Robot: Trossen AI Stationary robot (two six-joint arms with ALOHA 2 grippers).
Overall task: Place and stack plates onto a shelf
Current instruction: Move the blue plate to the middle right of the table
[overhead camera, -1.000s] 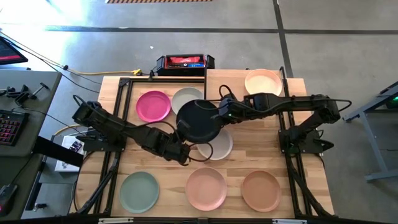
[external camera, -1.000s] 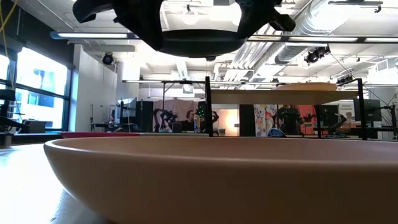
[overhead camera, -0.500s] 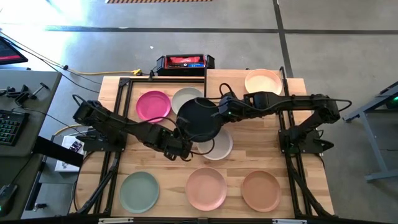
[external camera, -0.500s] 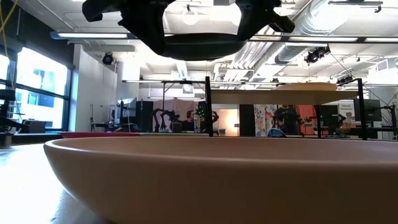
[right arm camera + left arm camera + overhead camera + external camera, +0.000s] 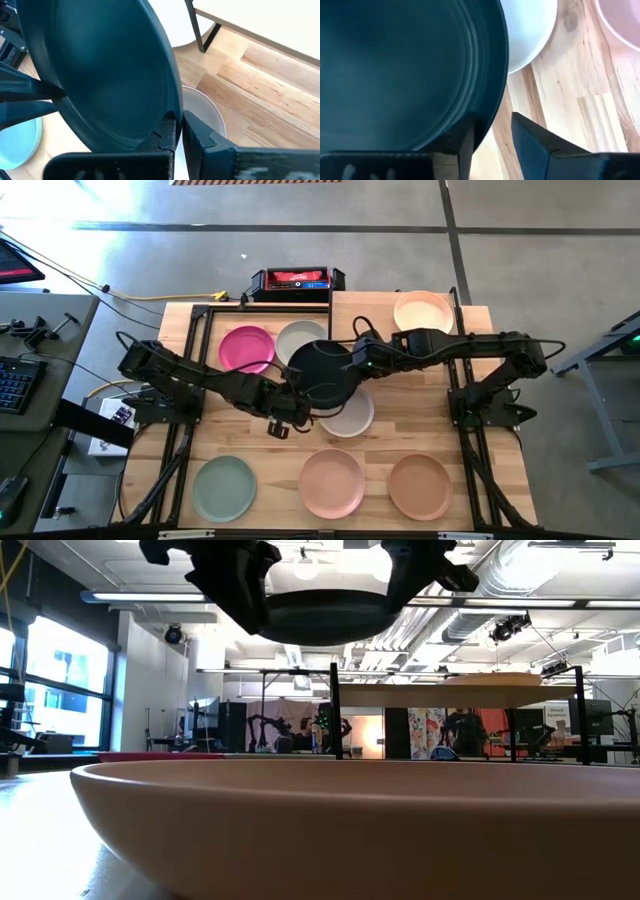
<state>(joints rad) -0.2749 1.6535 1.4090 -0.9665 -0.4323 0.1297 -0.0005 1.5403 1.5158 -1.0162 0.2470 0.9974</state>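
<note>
Plates lie across the wooden tabletop (image 5: pixel 420 430). From the left, a sage green plate (image 5: pixel 224 488) sits on the near edge and a magenta plate (image 5: pixel 246 350) farther back with a light grey plate (image 5: pixel 297 336) beside it. The left gripper (image 5: pixel 292 408) meets the near-left rim of the dark teal plate (image 5: pixel 320 372), which is held in the air above the table's middle; its fingers look parted, one each side of the rim, and not clearly pinching. Under that plate rests a second pale grey plate (image 5: pixel 352 417), and along the near edge a pink plate (image 5: pixel 331 482) and a brown plate (image 5: pixel 419 486). The right gripper (image 5: pixel 358 360) is clamped on the teal plate's far-right rim. A peach plate (image 5: pixel 423 311) sits on the shelf (image 5: pixel 470 320) at far right.

Held by one edge, the teal plate could tilt or slip, or catch the shelf's black frame.

Beyond is polished concrete floor, with a desk at left.
</note>
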